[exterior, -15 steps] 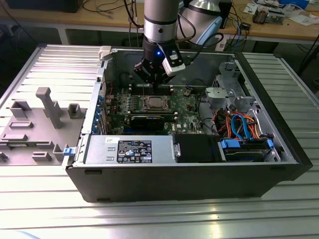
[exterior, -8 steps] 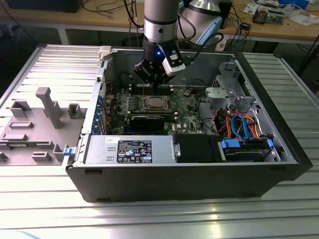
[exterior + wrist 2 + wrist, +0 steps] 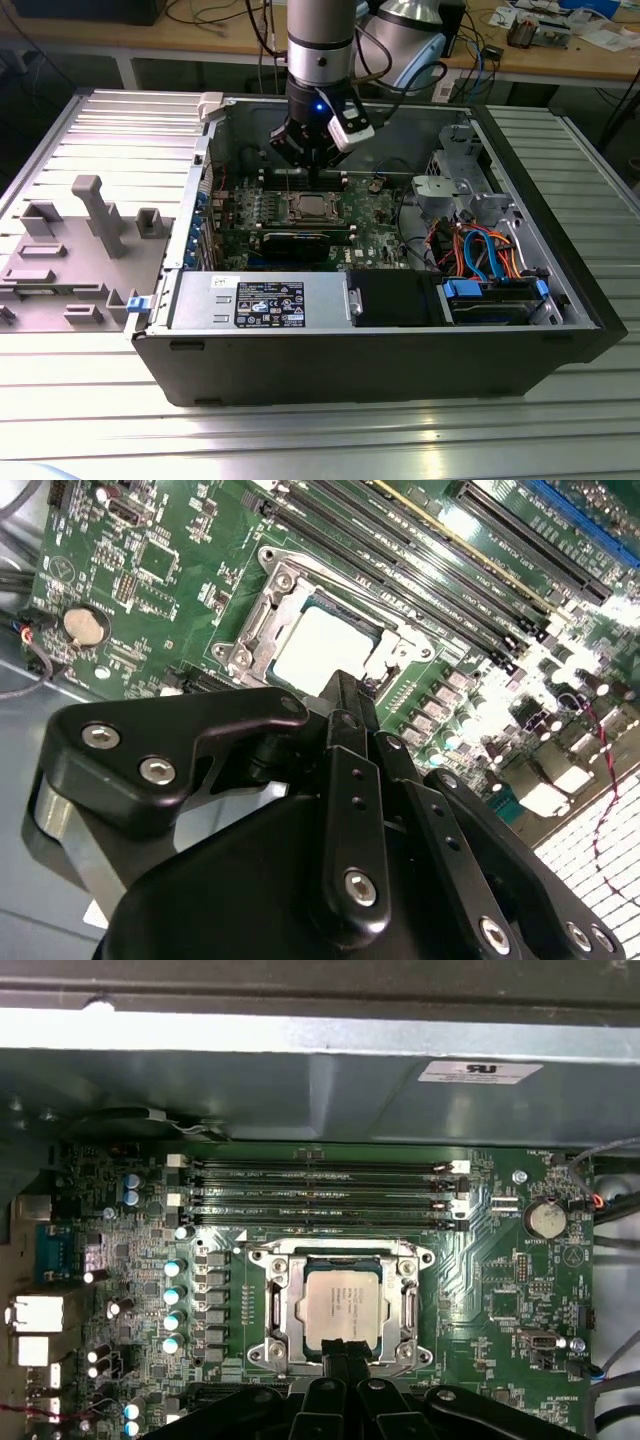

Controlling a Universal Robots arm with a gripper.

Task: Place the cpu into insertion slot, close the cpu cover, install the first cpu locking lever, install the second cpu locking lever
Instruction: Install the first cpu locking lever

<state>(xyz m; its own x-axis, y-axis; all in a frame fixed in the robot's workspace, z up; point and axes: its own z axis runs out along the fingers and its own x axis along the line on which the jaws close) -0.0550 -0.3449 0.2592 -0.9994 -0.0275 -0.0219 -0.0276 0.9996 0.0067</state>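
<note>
The gripper (image 3: 345, 1352) is hovering closed and empty just beside the cpu (image 3: 340, 1305), which is sitting under the cpu cover (image 3: 285, 1305).

In the first wrist view the gripper (image 3: 345, 1352) hides the near edge of the cover (image 3: 340, 1305) just ahead of it. Its links run off the frame. Whether the levers beside it are latched is too small to tell.

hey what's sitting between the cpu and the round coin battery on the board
In the first wrist view, between the cpu and the coin battery lie the cpu cover's silver frame, then green board with small components.
</note>
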